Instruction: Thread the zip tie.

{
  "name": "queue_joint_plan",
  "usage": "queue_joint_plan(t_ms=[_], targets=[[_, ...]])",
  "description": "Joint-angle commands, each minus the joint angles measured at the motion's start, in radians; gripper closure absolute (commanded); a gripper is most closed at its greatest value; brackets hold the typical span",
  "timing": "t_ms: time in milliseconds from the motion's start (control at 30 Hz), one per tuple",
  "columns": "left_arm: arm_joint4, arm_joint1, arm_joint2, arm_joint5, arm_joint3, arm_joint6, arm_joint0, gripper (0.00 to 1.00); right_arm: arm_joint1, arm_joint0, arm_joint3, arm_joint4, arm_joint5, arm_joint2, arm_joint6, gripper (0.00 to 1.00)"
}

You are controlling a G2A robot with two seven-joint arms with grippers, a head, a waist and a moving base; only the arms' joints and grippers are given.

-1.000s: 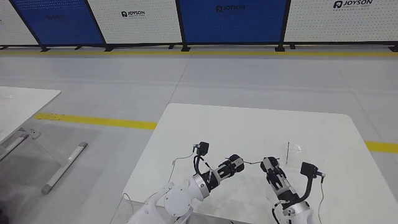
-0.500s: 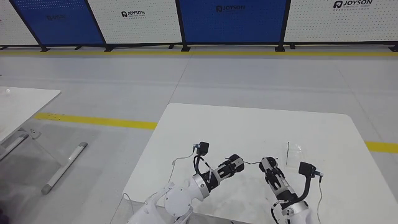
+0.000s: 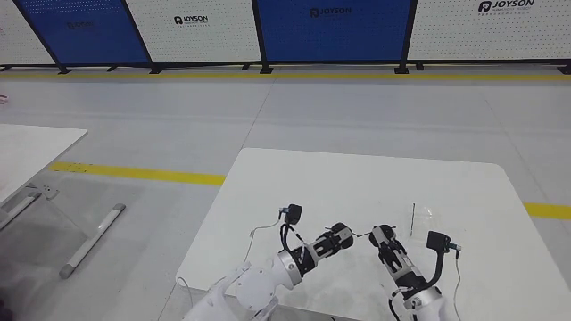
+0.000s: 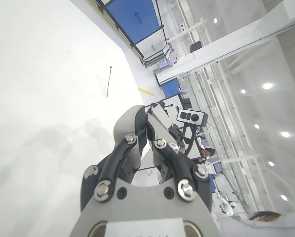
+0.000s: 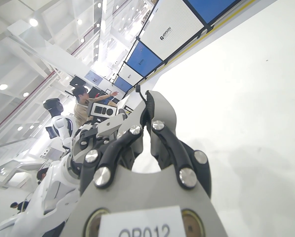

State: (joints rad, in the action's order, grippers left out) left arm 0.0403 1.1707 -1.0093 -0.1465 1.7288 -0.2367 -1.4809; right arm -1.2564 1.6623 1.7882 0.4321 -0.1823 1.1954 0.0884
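A thin black zip tie [image 3: 360, 234] spans the short gap between my two grippers, well above the near part of the white table [image 3: 357, 178]. My left gripper [image 3: 342, 232] is shut on one stretch of it; the strap [image 4: 143, 130] shows as a dark line pinched between its pads, near the gripper's tip [image 4: 145, 110]. My right gripper [image 3: 378, 234] faces it tip to tip and is shut on the other end. The tie's small square head [image 5: 138, 89] pokes out past the right gripper [image 5: 147, 97].
A second black zip tie [image 3: 413, 217] lies flat on the table to the right of my arms, also seen from the left wrist [image 4: 109, 81]. The table's far half is bare white surface. Blue and white partition panels stand beyond the floor.
The right gripper has edged slightly toward the left one, narrowing the gap between the tips. The left gripper has barely moved.
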Motion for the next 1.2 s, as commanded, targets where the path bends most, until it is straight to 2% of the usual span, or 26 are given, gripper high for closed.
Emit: queue_joint_plan(t_ms=[0,233,433,500,767,1167], targets=[[0.056,0.0,-0.005,-0.006,-0.004,-0.025,0.001,1.0,0.001,0.006,0.007,0.001,-0.017,0.002,-0.001,1.0],[0.134,0.001,-0.024,-0.014,-0.019,-0.049,0.008,1.0,0.003,0.026,0.023,-0.014,-0.037,0.019,-0.01,1.0],[0.161,0.001,-0.023,-0.011,-0.02,-0.061,0.008,1.0,0.004,0.033,0.027,-0.027,-0.049,0.027,-0.019,1.0],[0.197,0.002,-0.017,-0.009,-0.022,-0.087,0.01,1.0,0.003,0.032,0.026,-0.027,-0.047,0.025,-0.014,1.0],[0.2,0.004,-0.008,-0.016,-0.03,-0.089,0.015,1.0,0.001,0.017,0.011,-0.031,-0.035,0.008,0.011,1.0],[0.236,0.006,-0.01,-0.047,-0.032,-0.075,0.009,1.0,0.003,0.038,0.011,-0.064,-0.087,0.026,-0.009,1.0]])
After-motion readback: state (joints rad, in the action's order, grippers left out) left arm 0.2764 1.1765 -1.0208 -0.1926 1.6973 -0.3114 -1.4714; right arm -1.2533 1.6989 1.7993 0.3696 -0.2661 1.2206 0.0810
